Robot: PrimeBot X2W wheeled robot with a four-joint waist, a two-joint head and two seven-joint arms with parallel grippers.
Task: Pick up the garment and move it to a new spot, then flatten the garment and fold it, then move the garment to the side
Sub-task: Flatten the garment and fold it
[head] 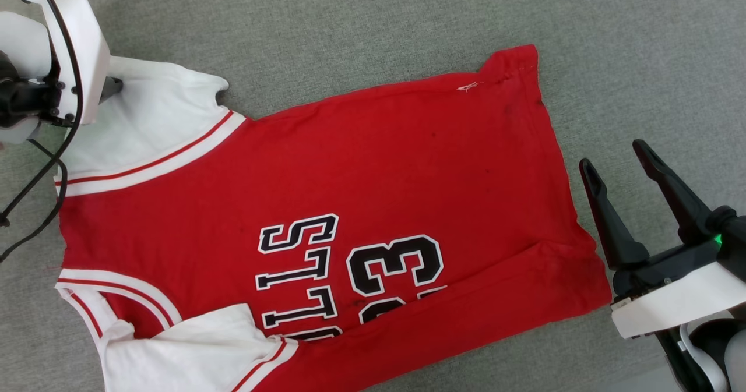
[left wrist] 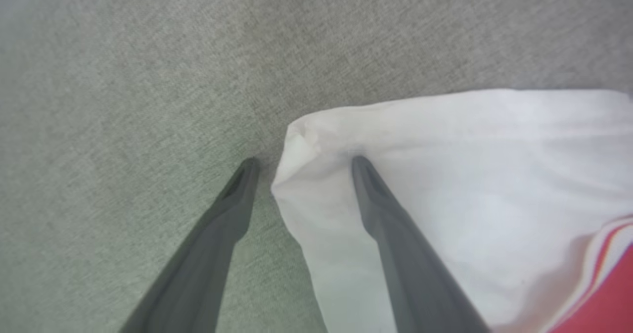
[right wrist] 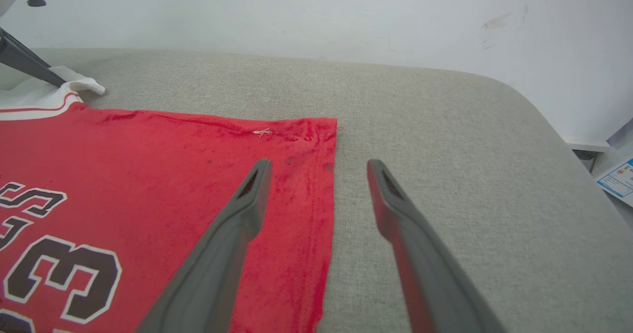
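Fingers point(right wrist: 235, 234) parted on both, our right gripper point(right wrist: 320, 162) is raised beside the hem point(right wrist: 329, 199) and our left gripper point(left wrist: 304, 161) straddles the white sleeve point(left wrist: 445, 165) of the garment point(head: 408, 165) spread between them, light, limp cloth we judge best pinched at those edges.

Likely a robot lab or test room, not a home. Grey fabric-covered surface point(right wrist: 445, 125), rounded at its far right corner, set against a bare white wall point(right wrist: 296, 11) with scuffs point(right wrist: 494, 22). Printed sheet point(right wrist: 617, 180) lies low beyond the right edge. Loose black cable point(head: 35, 170) hangs off the left arm point(head: 70, 31). One garment point(head: 379, 165) spread on the surface.
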